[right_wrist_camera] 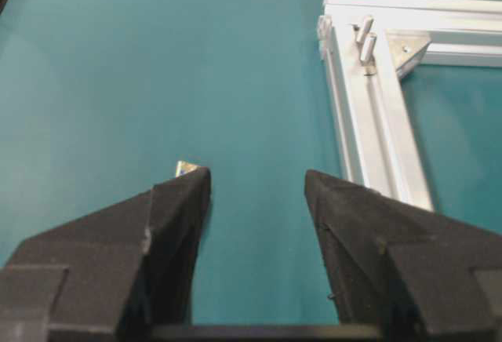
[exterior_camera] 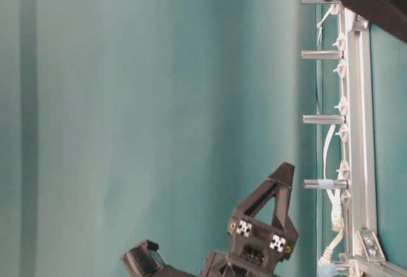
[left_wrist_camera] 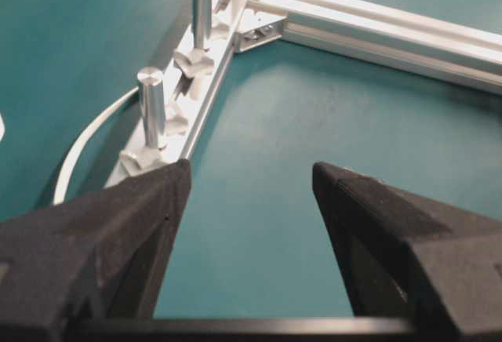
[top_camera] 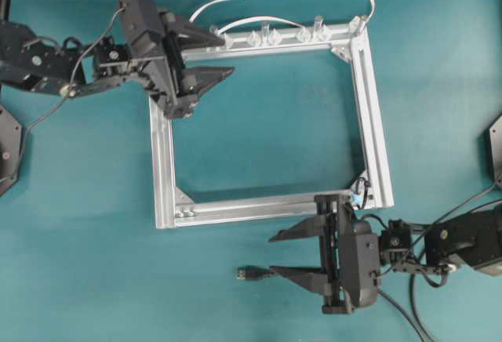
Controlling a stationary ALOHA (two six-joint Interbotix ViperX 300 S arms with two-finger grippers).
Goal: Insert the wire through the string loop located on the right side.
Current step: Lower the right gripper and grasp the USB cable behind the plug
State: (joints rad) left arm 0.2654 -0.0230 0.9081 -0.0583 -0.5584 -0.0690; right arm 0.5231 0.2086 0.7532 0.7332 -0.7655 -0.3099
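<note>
So the wire point(top_camera: 252, 274) was lying flat on the teal table point(top_camera: 439, 67), down around 6 o'clock in the overhead view, just below the bottom rail of the silver frame point(top_camera: 375, 122). Only the plug end really showed. Its long axis ran straight across, 3 to 9 o'clock, with the metallic tip aimed toward 9. The cable behind it disappeared under the right gripper point(top_camera: 286, 253), so I couldn't tell where it went from there.

That right gripper was spread wide with nothing between its fingers. The lower finger sat over the wire just behind the plug, but whether it touched I couldn't say. From its wrist cam, a little corner of the plug point(right_wrist_camera: 187, 169) peeked out past the left fingertip.

The string loop point(top_camera: 360, 187) was at the frame's lower-right corner, about 4 o'clock overhead, a dark thin bit with some light blue. It was too small to make out which way it faced.

The left gripper point(top_camera: 223, 52) was up at 11 o'clock over the frame's top-left corner, also wide open and empty, one finger over the top rail near the clear clips point(top_camera: 265, 38).
</note>
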